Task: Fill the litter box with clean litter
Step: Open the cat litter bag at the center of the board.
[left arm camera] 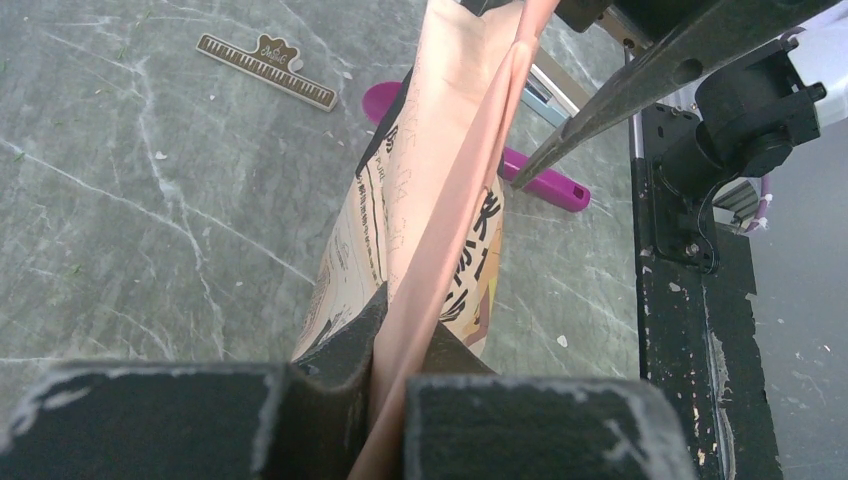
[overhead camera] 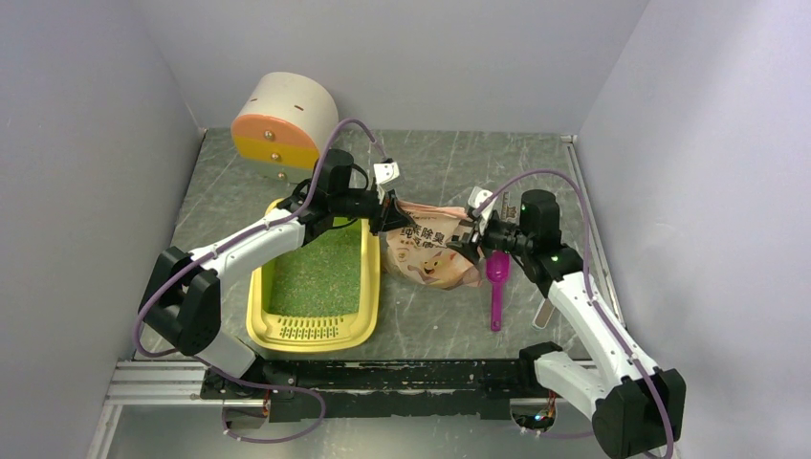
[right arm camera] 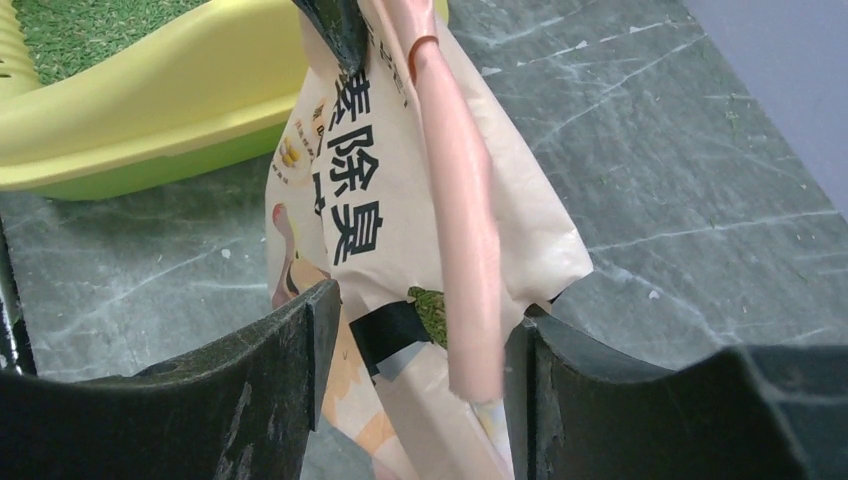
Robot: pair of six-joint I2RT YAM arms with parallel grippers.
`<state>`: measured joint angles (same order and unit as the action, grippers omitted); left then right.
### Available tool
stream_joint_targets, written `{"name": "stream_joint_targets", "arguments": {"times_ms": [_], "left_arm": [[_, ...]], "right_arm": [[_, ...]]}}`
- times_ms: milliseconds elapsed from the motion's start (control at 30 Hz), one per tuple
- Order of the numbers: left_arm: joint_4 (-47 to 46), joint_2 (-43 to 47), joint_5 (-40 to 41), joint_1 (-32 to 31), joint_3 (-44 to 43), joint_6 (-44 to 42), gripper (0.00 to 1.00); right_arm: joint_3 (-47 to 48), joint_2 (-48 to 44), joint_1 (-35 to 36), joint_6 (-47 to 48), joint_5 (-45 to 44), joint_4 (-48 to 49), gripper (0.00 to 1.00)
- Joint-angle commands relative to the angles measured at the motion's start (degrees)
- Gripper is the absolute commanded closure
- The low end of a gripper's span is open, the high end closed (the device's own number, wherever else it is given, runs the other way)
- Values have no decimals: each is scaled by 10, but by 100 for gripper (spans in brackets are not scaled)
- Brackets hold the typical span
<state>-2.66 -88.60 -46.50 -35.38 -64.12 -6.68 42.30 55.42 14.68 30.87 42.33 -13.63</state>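
- The left jaws pinch one end of the bag (overhead camera: 430, 256) tight.
- The right jaws, half wide, are closing on its other end.
- The box (overhead camera: 256, 298) sits on the table (overhead camera: 449, 163) left of the bag, with litter (overhead camera: 320, 273) inside; the left arm hides its far rim.

Count: 1 litter box (overhead camera: 256, 316). 1 printed bag (overhead camera: 430, 253) just right of it. 1 magenta scoop (overhead camera: 496, 287) further right. 1 brown clip (overhead camera: 544, 314) furthest right. 1 white, orange-ended cylinder (overhead camera: 287, 120) behind the box.
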Motion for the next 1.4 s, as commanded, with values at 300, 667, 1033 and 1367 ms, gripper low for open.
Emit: {"name": "stream_joint_targets", "arguments": {"times_ms": [300, 667, 1033, 1367], "left_arm": [[-32, 34, -20, -1, -2, -11, 95], [-61, 25, -24, -1, -6, 8, 95], [-26, 5, -9, 0, -44, -14, 95], [-31, 4, -22, 8, -32, -37, 95]], "right_arm": [[7, 35, 0, 12, 55, -28, 48], [21, 1, 2, -10, 82, -85, 88], [6, -56, 2, -97, 113, -27, 100], [-38, -123, 3, -198, 96, 36, 100]]}}
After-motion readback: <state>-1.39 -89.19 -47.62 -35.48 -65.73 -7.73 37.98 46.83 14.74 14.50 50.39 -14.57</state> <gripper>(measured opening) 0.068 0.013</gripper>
